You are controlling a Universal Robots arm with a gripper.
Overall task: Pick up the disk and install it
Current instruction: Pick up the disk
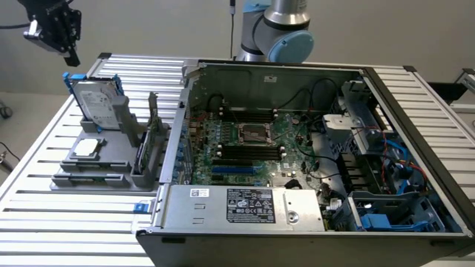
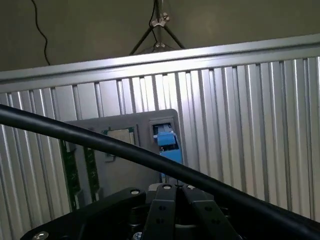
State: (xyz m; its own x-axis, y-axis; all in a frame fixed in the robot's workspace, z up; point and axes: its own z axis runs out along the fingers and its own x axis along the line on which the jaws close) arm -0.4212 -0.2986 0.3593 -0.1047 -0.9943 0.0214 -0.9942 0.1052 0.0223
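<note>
Disk [image 1: 100, 103], a flat silver hard drive framed in blue plastic, is standing upright in your gray plastic rack [image 1: 93, 181] on the slatted metal table [image 1: 44, 222]; your black end effector [image 1: 72, 58] is hovering above it, well apart, fingers pressed together.

A plain grey wall [image 1: 148, 28] stands behind the ribbed aluminium table [image 1: 67, 233], beige floor [image 1: 30, 119] beside it.

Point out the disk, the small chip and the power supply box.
disk [image 1: 98, 104], exterior view, on its labelled face.
small chip [image 1: 87, 147], exterior view, on its silver top.
power supply box [image 1: 245, 207], exterior view, on its label.
</note>
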